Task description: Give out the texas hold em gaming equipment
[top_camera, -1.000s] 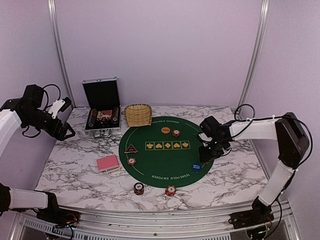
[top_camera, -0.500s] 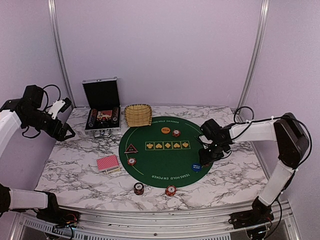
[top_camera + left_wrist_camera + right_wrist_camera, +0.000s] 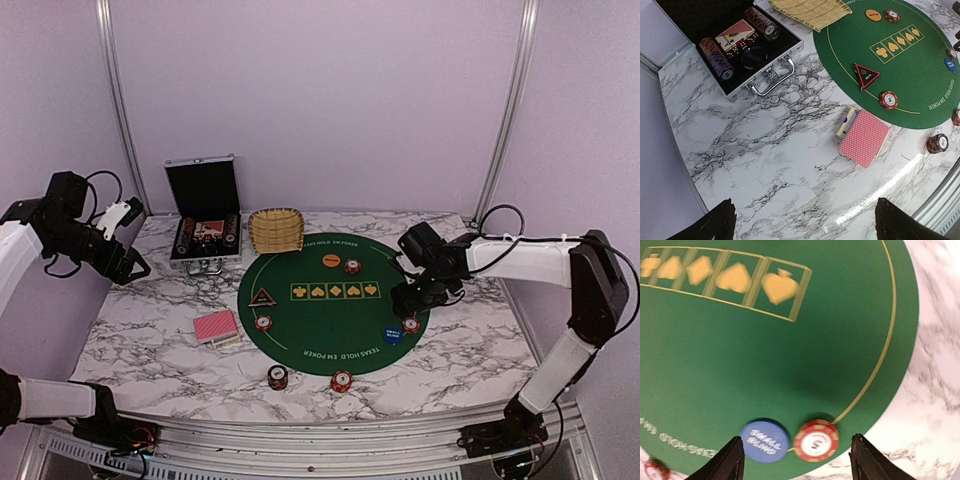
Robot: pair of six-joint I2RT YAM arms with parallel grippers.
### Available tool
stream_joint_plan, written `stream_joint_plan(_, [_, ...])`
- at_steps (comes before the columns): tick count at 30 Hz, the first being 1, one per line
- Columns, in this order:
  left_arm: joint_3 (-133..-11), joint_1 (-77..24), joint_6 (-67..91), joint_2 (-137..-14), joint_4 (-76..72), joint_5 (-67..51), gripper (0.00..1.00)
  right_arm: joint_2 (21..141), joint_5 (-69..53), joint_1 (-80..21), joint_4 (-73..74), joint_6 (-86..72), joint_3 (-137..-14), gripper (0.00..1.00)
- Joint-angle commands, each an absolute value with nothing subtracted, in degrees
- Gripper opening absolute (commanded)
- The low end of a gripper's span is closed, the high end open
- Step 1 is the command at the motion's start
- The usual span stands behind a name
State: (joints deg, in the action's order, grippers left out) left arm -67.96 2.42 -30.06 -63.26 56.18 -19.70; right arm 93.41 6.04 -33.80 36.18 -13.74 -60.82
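A red-and-white poker chip [image 3: 816,440] lies on the green mat [image 3: 790,365] on its gold line, beside the blue small-blind disc [image 3: 765,441]. My right gripper [image 3: 796,462] hovers open above them, one finger on each side, touching neither. From above, that chip [image 3: 411,325] sits right of the blue disc [image 3: 393,334], under the right gripper [image 3: 405,298]. The orange disc [image 3: 331,260], triangular marker [image 3: 262,297], other chips [image 3: 263,322] and the pinkish-red cards [image 3: 864,137] lie about the mat. My left gripper [image 3: 805,227] hangs open and empty high over the marble.
An open silver-edged case [image 3: 740,45] with chip rolls and a card box stands at the back left. A wicker basket [image 3: 276,229] sits beside it. Two chip stacks [image 3: 278,377] [image 3: 342,381] rest near the mat's front edge.
The right gripper's jaws widened and it lifted back a little, leaving a red-and-white chip on the mat next to the blue disc. The left arm stayed still.
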Motion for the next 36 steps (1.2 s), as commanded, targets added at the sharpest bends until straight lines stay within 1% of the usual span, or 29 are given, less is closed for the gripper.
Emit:
stream_joint_plan(1, [-67.67,2.3,-30.52,-62.57,58.25,-20.83,0.99,90.87,6.59,-43.31,39.27,-13.9,-70.74,0.74])
stream_joint_plan(5, [-67.85,2.32,-30.36,-62.87,58.23,-20.94,0.99,95.09,5.5,-54.19,41.49,-12.71,-78.7,0.83])
stream_joint_plan(7, [-67.77,2.37,-30.25,-62.77,58.24,-20.83,0.99,99.11,4.74,-59.6,42.72,-11.63,-82.66,0.86])
stream_joint_plan(9, [-67.76,2.29,-30.12,-62.68,58.27,-20.67,0.99,102.32,3.51,-62.98,42.99,-10.7,-86.04,0.87])
stream_joint_plan(15, [-68.01,2.33,-30.15,-62.1,58.27,-20.31,0.99,110.75,-3.14,-68.48,42.12,-8.07,-93.03,0.88])
stream_joint_plan(20, [-68.2,2.33,-30.23,-61.99,58.23,-20.36,0.99,117.16,-3.35,-70.37,43.45,-6.71,-97.9,0.88])
stream_joint_plan(29, [-68.14,2.3,-30.32,-61.7,58.25,-20.06,0.99,119.88,-3.73,-70.59,43.14,-6.44,-98.36,0.85])
stream_joint_plan(36, [-68.12,2.34,-30.24,-61.8,58.27,-20.13,0.99,121.14,-5.54,-70.97,43.32,-5.99,-97.78,0.7])
